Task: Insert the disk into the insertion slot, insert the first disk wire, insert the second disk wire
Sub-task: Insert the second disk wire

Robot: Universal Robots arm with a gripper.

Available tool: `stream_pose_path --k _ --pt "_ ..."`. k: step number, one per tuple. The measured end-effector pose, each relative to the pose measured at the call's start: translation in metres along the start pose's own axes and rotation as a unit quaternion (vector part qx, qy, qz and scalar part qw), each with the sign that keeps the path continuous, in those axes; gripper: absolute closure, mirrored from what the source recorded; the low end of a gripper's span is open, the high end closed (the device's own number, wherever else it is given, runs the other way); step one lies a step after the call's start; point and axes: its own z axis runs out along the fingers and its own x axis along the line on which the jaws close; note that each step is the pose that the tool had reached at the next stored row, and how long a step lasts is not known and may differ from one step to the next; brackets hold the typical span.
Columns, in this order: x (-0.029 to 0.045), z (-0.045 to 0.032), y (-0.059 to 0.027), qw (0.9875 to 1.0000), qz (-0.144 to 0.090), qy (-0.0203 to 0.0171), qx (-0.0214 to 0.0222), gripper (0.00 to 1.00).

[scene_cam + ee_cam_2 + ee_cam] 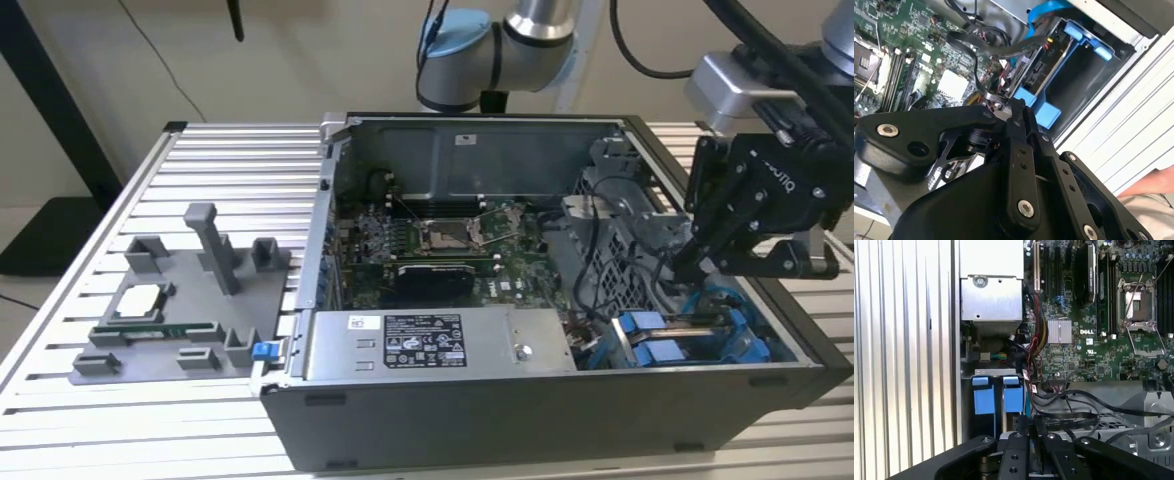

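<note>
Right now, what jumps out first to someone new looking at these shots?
The open computer case with its green motherboard on the slatted table. The black gripper hangs over the blue drive-bay fittings at the exterior view's right. A grey fixture tray sits to the case's left in that view.

This is looking like a robotics lab set up for computer assembly trials. An open desktop computer case [534, 290] is lying on a table [80, 300] built of ribbed aluminium profiles, exposing its motherboard [441, 245] and power-supply box [434, 343]. A grey fixture tray [187, 300] is sitting beside the case, holding loose parts. A robot arm [501, 45] trailing black cables is reaching over the case against a plain beige wall [307, 50].
</note>
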Motion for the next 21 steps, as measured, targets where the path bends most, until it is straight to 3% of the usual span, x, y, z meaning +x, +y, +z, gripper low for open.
stream_pose_path --k 5,13,17,21 --pt "0.0083 0.0027 0.0045 0.9999 -0.001 -0.0006 0.0125 1.00" --pt "0.0098 0.0108 0.0043 0.9995 -0.004 -0.0014 0.0327 1.00" --pt "0.0103 0.0152 0.0040 0.9991 -0.005 -0.0017 0.0410 1.00" --pt "0.0108 0.0200 0.0036 0.9989 -0.005 -0.0019 0.0466 1.00"
